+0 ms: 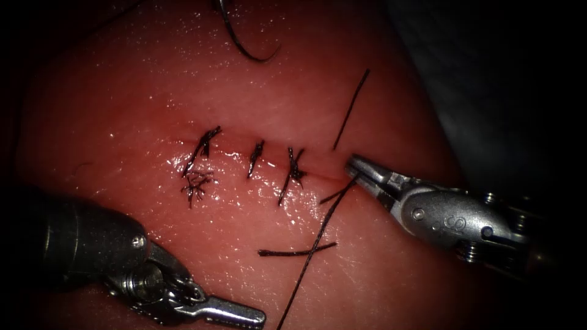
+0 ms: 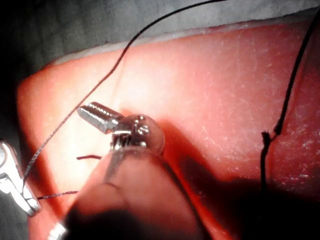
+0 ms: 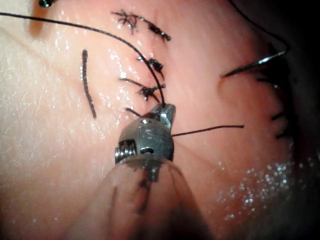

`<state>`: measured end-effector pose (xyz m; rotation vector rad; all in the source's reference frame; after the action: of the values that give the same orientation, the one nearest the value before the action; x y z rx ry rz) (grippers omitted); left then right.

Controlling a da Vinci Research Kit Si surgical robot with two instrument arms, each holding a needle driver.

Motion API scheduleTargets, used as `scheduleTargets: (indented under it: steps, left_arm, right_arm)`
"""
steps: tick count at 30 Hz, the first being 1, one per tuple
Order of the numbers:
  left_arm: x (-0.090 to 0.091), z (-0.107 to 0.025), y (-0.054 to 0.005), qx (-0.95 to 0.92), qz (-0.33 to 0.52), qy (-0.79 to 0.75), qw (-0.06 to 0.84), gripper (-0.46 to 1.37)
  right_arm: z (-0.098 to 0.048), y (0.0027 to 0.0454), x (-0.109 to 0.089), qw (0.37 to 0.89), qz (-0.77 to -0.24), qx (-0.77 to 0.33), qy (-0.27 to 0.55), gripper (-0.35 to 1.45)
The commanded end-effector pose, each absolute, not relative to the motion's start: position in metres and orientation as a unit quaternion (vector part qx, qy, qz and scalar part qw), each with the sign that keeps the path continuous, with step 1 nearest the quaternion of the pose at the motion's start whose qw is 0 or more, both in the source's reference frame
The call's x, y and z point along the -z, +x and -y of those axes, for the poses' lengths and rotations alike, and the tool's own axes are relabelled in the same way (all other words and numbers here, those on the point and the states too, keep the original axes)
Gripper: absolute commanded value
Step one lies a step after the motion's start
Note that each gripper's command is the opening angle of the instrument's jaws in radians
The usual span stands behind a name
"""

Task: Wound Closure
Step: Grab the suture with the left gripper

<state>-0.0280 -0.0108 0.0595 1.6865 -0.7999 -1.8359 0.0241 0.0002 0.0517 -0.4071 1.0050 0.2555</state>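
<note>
Tissue point(image 1: 122, 91) in the endoscope view carries a short cut point(image 1: 263, 160) closed by three dark stitches point(image 1: 255, 157). Near left, the left pincer point(image 1: 244, 315) lies low over the tissue, clenched and empty, well apart from the cut. A loose cut end of thread point(image 1: 296, 251) lies near the middle, crossed by the long thread point(image 1: 315, 247) that runs up to the right end of the cut. There the right pincer point(image 1: 354, 168) sits, its tips touching the tissue and grasping the thread; a straight strand rises just beyond them. A dark curved line, too unclear to name, lies at the far edge.

The right wrist view adds the needle point(image 3: 255, 64), lying free on the tissue beyond the stitches, held by neither tool.

The right tool's body bears a mark that reads like "S" point(image 1: 454, 224).
</note>
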Motion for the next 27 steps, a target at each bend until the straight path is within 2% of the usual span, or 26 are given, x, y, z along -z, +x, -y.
scheduleTargets:
  steps: [1,7,12,15,20,23,27]
  left_arm:
    - [-0.0597,0.0107,-0.0281,0.681,0.297,0.618,0.256,0.0]
    - [-0.0599,0.0106,-0.0287,0.692,0.3,0.606,0.252,0.57]
    - [-0.0605,0.0111,-0.0294,0.693,0.312,0.596,0.26,0.88]
    - [-0.0608,0.0115,-0.0299,0.692,0.319,0.59,0.267,0.98]
    - [-0.0612,0.0121,-0.0305,0.692,0.326,0.586,0.268,1.04]
    - [-0.0609,0.0123,-0.0307,0.693,0.326,0.585,0.268,1.17]
    - [-0.0603,0.0126,-0.0309,0.692,0.333,0.58,0.272,1.2]
  right_arm:
    - [-0.0002,0.0241,-0.0517,0.848,-0.477,-0.122,-0.195,-0.35]
    - [-0.0002,0.0241,-0.0517,0.848,-0.477,-0.122,-0.195,-0.35]
    - [-0.0002,0.0241,-0.0517,0.848,-0.477,-0.122,-0.195,-0.35]
    - [-0.0002,0.0241,-0.0517,0.848,-0.477,-0.122,-0.195,-0.35]
    - [-0.0002,0.024,-0.0517,0.848,-0.477,-0.122,-0.195,-0.35]
    - [-0.0002,0.024,-0.0517,0.848,-0.477,-0.122,-0.195,-0.35]
    - [-0.0002,0.024,-0.0517,0.848,-0.477,-0.122,-0.195,-0.35]
